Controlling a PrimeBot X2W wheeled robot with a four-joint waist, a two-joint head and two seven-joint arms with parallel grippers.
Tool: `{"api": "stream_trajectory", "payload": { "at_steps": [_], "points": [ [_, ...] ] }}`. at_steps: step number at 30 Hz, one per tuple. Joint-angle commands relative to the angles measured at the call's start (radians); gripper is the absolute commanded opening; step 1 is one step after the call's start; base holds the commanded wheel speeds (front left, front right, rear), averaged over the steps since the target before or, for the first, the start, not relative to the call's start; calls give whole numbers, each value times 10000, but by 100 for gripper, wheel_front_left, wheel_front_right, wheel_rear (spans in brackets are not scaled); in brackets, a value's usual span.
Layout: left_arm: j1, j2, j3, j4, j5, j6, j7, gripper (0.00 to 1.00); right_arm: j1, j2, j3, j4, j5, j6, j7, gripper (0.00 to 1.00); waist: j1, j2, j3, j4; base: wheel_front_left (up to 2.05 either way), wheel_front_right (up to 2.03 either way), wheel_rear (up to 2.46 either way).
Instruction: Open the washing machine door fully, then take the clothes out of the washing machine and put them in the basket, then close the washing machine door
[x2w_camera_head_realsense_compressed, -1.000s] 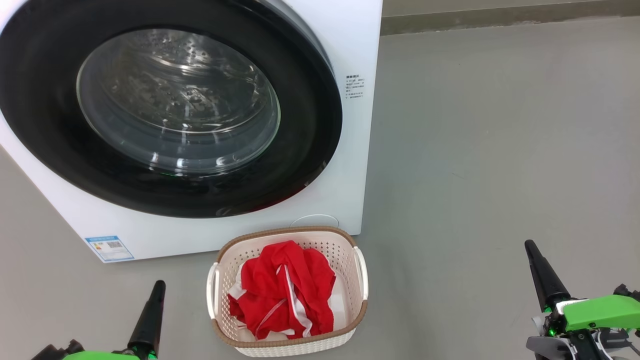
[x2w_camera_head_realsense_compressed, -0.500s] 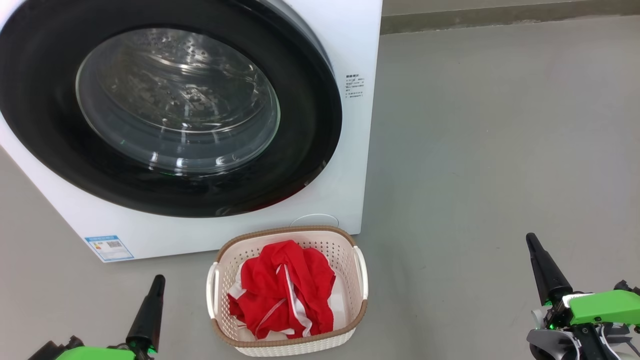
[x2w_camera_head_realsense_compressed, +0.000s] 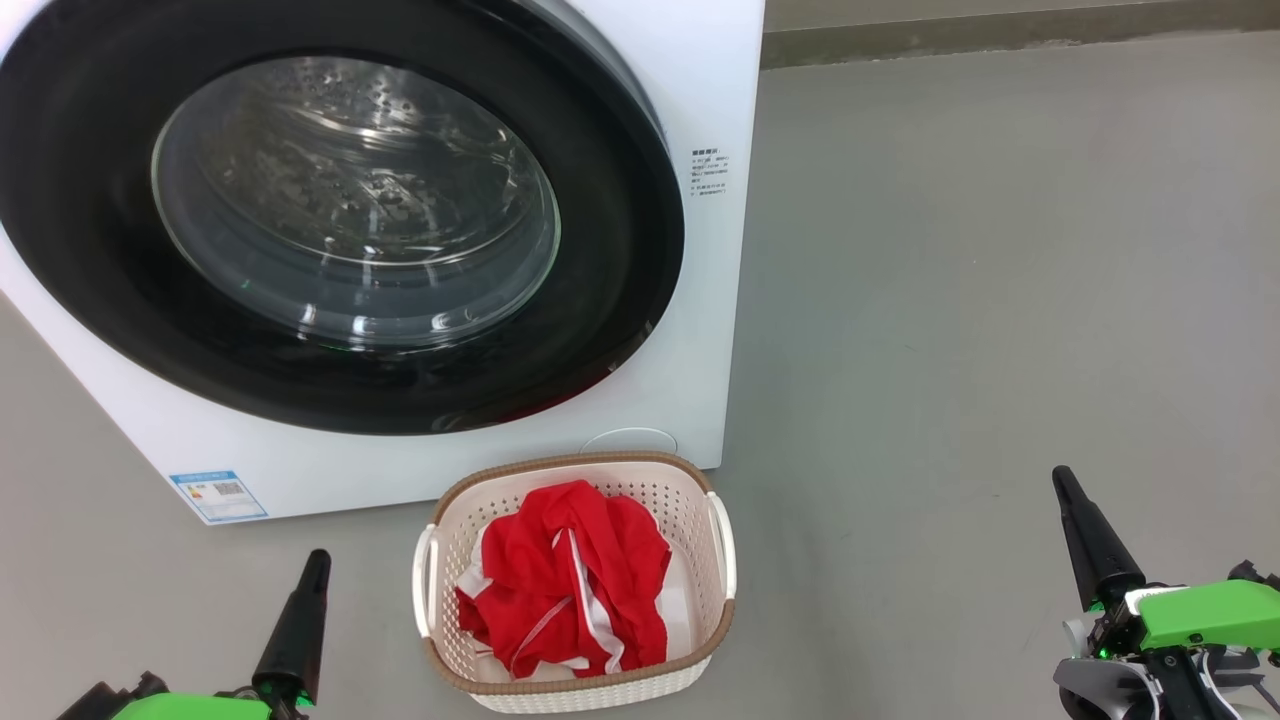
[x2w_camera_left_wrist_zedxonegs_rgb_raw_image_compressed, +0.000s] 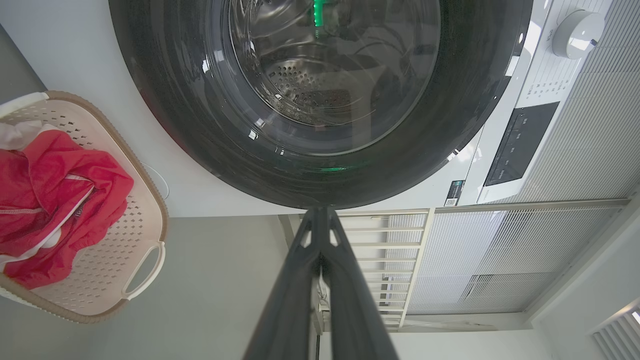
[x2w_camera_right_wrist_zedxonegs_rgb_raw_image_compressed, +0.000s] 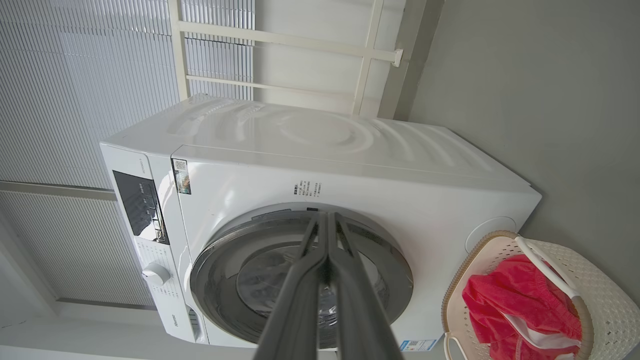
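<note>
- Door (x2w_camera_head_realsense_compressed: 340, 230) sits flush against the front of the washing machine (x2w_camera_head_realsense_compressed: 715, 90) and looks shut. Through the glass the drum looks empty.
- Clothes (x2w_camera_head_realsense_compressed: 565, 580) lie piled inside the basket (x2w_camera_head_realsense_compressed: 580, 462), which stands on the floor (x2w_camera_head_realsense_compressed: 950, 300) just in front of the machine's lower right corner.
- Left claw (x2w_camera_head_realsense_compressed: 316, 565): fingers pressed together, holding nothing, low and just left of the basket.
- Right claw (x2w_camera_head_realsense_compressed: 1064, 485): also pressed together and empty, well apart to the right of the basket over bare floor.
- Key relation: the door lies straight ahead of the left claw, whose wrist view has the fingertips aimed at the door's lower rim. From the right claw it lies ahead and off to the left.
- Left arm is nearer both door and basket.
- Judgement: all three steps look done. If the door needs a final push, the left arm has the shorter path.
</note>
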Motion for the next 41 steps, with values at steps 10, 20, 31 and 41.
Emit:
{"api": "stream_trajectory", "payload": {
  "at_steps": [10,20,31,41],
  "points": [
    [-398,88,365,-201,-77,-71,55,0,-425,-53,141,-300,4,4,54,0,0,-1,0,0,0,0,0],
    [-399,83,373,-201,-70,-71,62,0,-425,-51,138,-300,1,4,57,0,0,-1,0,0,0,0,0],
    [-400,78,380,-201,-64,-71,68,0,-425,-49,135,-300,-1,4,59,0,0,-1,0,0,0,0,0],
    [-400,74,386,-201,-59,-71,72,0,-426,-47,133,-299,-3,4,61,0,0,-1,0,0,0,0,0]
  ]
}}
